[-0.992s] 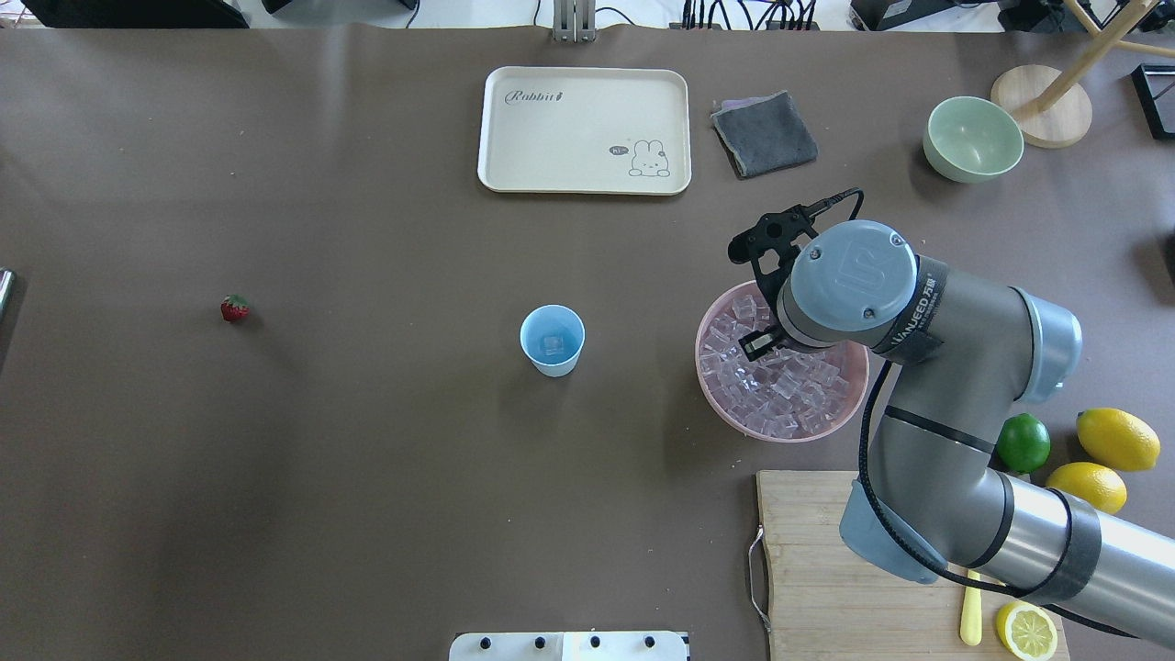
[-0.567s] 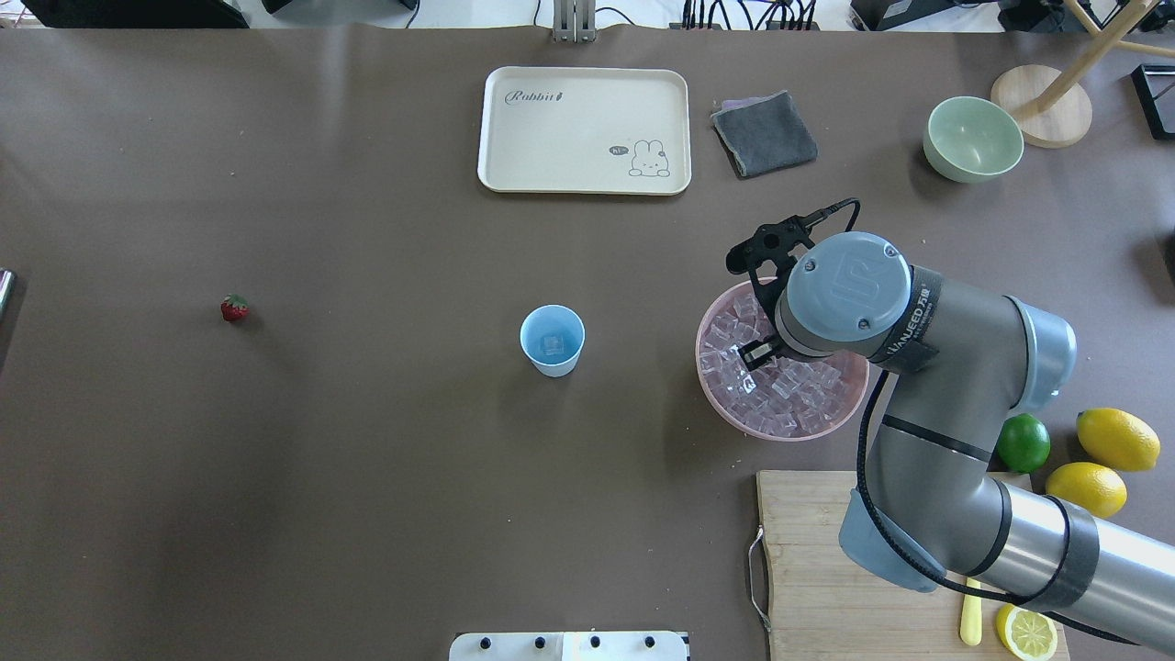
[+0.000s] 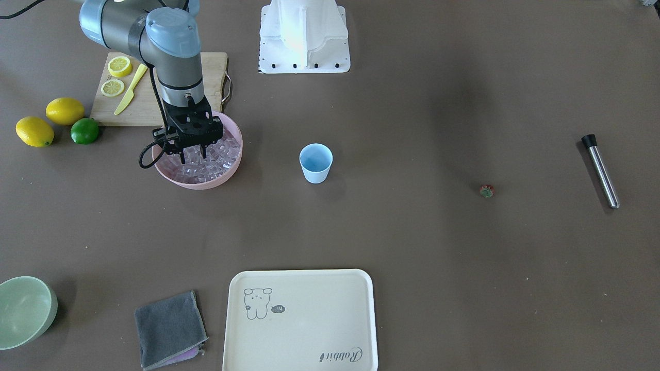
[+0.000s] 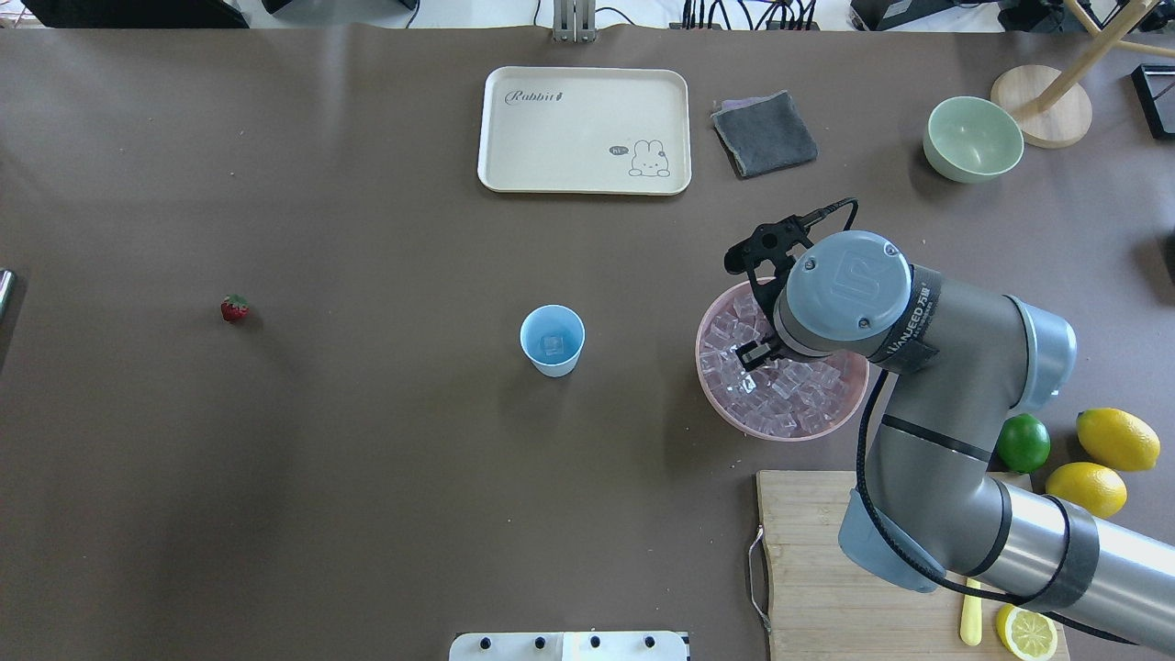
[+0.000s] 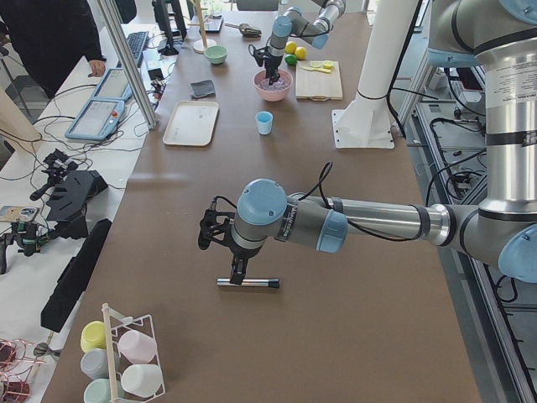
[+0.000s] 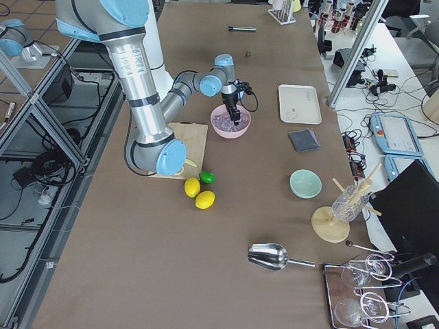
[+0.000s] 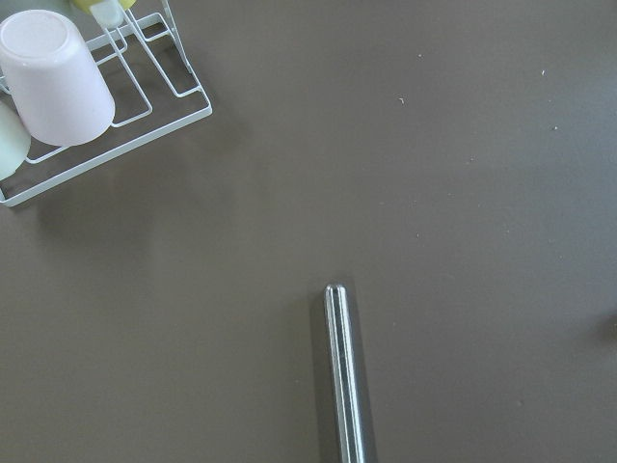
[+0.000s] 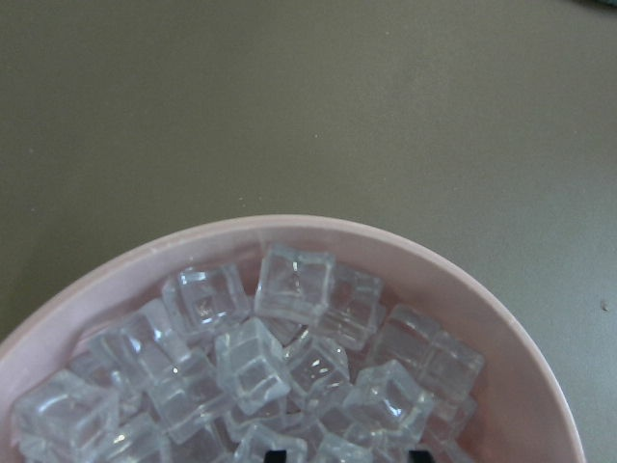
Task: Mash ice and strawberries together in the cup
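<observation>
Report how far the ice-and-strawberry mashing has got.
Done: one clear ice cube lies in the small pale-blue plastic cup. In hand: the right claw, open, is just above the cubes in the wide pink bowl. Still to do: the tiny red strawberry lies far from the cup, and nothing is mashed.

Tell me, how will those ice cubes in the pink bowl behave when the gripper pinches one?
Probably slippery: the ice looks glossy with rounded edges, so a cube may squirt from the right gripper. The heap is loose in the bowl, so neighbours will likely shift. Each looks small, likely light.
</observation>
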Controlling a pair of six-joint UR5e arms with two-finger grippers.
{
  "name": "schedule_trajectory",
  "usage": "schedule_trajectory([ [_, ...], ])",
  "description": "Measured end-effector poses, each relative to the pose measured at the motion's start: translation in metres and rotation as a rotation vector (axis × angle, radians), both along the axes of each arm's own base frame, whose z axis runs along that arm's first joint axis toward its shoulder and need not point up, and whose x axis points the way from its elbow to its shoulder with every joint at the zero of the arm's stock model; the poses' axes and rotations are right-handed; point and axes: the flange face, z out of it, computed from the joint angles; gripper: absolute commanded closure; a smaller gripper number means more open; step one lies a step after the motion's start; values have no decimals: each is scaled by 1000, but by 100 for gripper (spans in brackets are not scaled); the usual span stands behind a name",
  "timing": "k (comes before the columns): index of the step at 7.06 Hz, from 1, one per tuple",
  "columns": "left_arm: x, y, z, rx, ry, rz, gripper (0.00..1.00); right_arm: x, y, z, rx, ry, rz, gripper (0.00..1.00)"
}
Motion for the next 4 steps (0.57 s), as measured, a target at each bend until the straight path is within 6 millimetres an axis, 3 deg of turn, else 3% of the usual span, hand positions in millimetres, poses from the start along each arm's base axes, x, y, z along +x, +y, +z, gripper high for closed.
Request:
schedule_trajectory([
  [2, 0, 1, 0, -1, 0, -1, 1, -3, 3, 2, -3, 3, -4, 52],
  [4, -1, 2, 1, -2, 0, -1, 1, -7, 6, 3, -4, 5, -11, 70],
])
